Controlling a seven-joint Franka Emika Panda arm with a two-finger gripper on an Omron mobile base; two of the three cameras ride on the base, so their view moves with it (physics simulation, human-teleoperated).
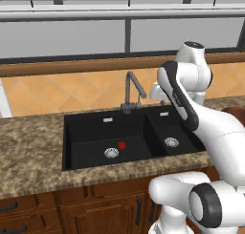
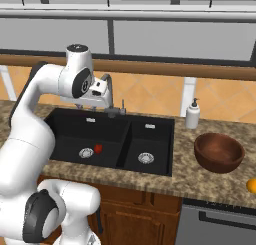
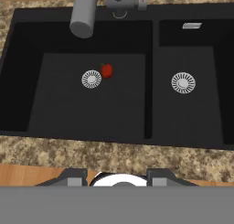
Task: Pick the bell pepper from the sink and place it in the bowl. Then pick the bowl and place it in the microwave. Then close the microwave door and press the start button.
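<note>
**Pepper sits in the large basin, arm raised above the sink**

Granite counter edge [image 3: 114, 154] runs across the lower part of the hand view, nearest the camera, with the black two-basin sink [image 3: 151, 81] beyond it. On the floor of the large basin, left of centre in that view, the red bell pepper [image 3: 107, 71] lies just beside the steel drain [image 3: 91, 79], at its right. The grey faucet [image 3: 83, 15] reaches over the basin at upper left.

From the right base view, the gripper [image 2: 102, 96] hangs high over the sink near the faucet, holding nothing; how far its jaws are parted cannot be told. At the right of that frame the reddish-brown bowl [image 2: 219, 152] stands on the counter, well apart from the pepper, with a white soap dispenser [image 2: 192, 114] behind it.
</note>
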